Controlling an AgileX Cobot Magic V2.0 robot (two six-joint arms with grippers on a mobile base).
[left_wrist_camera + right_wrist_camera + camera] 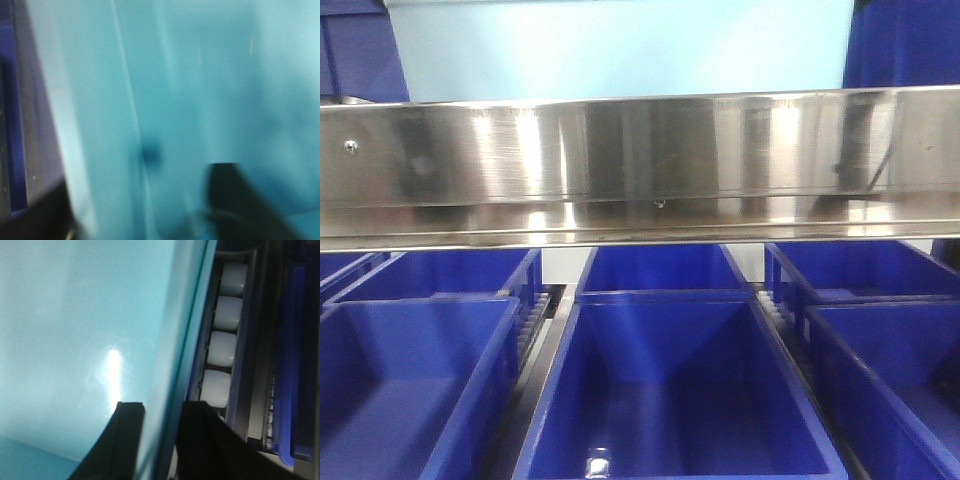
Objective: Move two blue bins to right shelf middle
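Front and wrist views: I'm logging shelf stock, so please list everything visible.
Rail: one, steel, across the front view.
Blue bins: at least six, dark blue, below the rail.
Upper bins: two, dark blue, top corners.
Pale bin: one, pale blue, top centre.
Rollers: four, white, beside the pale bin.
Right pincer: one, black, closed on the pale bin's wall.
Left pincer: one, black, blurred, against a pale wall.

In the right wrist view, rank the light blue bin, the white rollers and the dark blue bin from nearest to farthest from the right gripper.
1. light blue bin: its wall sits between the right gripper fingers.
2. white rollers: just to its right.
3. dark blue bin: far right, beyond the rollers.
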